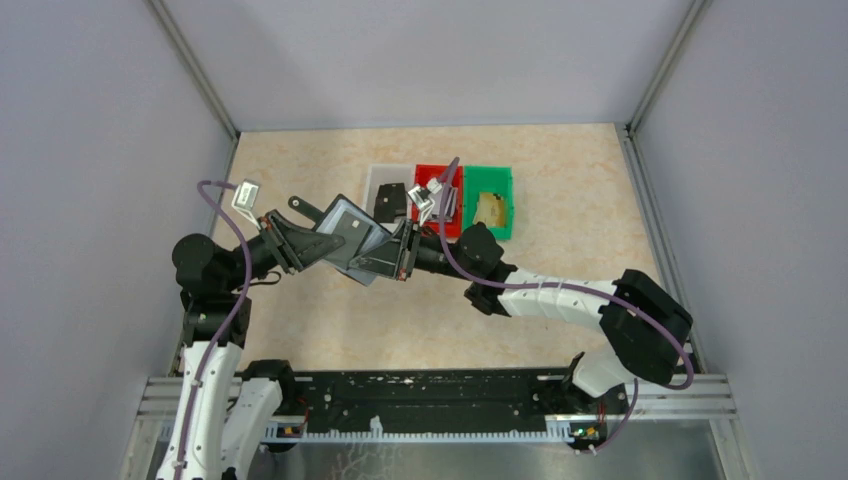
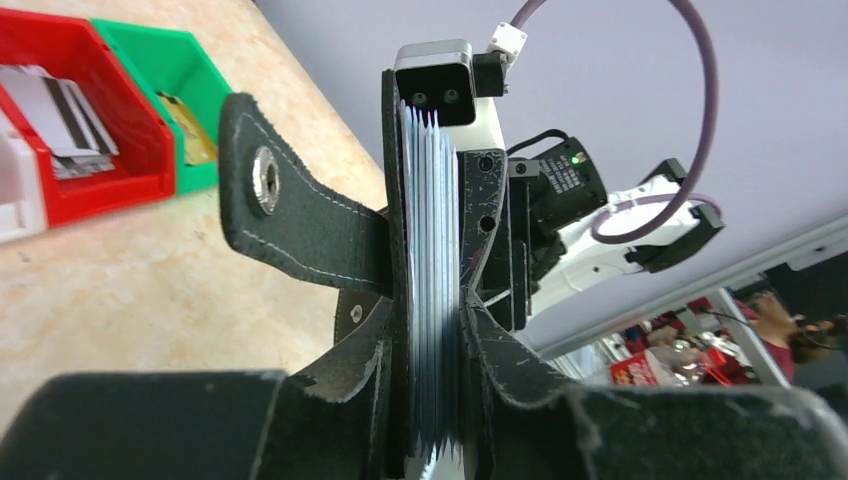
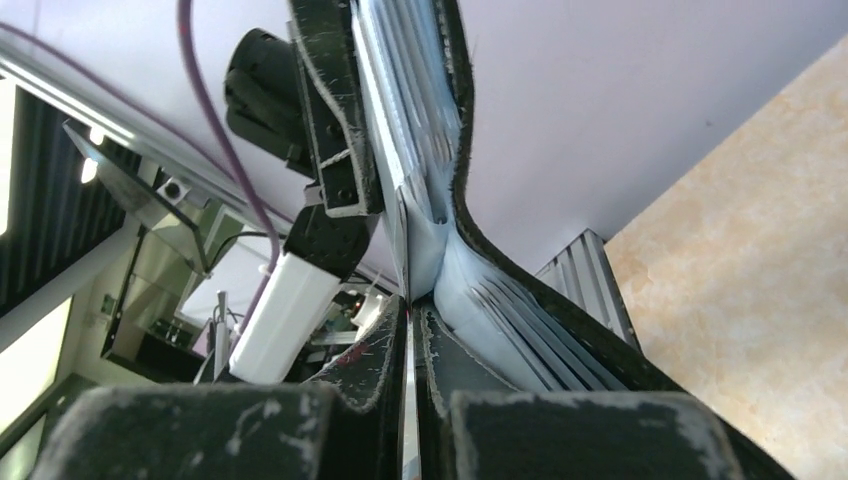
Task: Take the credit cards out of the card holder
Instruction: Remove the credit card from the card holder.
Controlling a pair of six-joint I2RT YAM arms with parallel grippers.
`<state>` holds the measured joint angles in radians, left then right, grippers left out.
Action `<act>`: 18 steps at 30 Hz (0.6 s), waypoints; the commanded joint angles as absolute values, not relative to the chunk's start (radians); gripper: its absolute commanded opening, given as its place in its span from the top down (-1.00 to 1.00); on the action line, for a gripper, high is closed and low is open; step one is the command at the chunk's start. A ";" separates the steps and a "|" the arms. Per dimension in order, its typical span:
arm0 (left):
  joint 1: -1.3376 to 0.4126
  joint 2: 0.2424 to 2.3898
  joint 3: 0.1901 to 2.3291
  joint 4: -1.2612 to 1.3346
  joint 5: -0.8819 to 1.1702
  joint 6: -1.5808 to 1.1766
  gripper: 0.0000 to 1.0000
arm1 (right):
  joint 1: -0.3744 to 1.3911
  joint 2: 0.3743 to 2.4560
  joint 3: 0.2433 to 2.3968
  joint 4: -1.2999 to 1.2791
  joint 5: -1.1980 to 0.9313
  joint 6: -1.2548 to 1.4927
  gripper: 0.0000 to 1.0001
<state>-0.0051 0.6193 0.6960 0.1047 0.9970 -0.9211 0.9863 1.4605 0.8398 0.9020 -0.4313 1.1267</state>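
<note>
The black card holder [image 1: 350, 237] hangs open above the table, between both arms. My left gripper [image 1: 298, 245] is shut on its left end. In the left wrist view the pale blue-grey panels [image 2: 432, 260] are pinched edge-on between the pads, and the strap tab [image 2: 290, 225] sticks out to the left. My right gripper [image 1: 402, 256] is shut at the holder's right end. In the right wrist view a thin silvery credit card edge [image 3: 410, 400] sits between the closed pads, beside the holder's pale blue pockets [image 3: 520, 310]. More credit cards lie in the red bin [image 2: 70, 125] and a gold one in the green bin [image 1: 490, 208].
Three small bins stand side by side behind the arms: white [image 1: 385, 180], red [image 1: 440, 225] and green [image 1: 505, 180]. Grey walls enclose the table on three sides. The black rail [image 1: 440, 400] with the arm bases runs along the near edge.
</note>
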 commanded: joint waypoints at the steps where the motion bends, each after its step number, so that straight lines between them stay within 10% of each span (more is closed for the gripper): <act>1: -0.021 0.634 0.664 0.239 1.105 -1.109 0.82 | 0.995 1.437 0.801 1.208 -0.411 1.138 1.00; 18: -0.019 0.616 0.761 0.136 1.110 -0.922 0.85 | 0.992 1.380 0.742 1.198 -0.393 1.109 0.80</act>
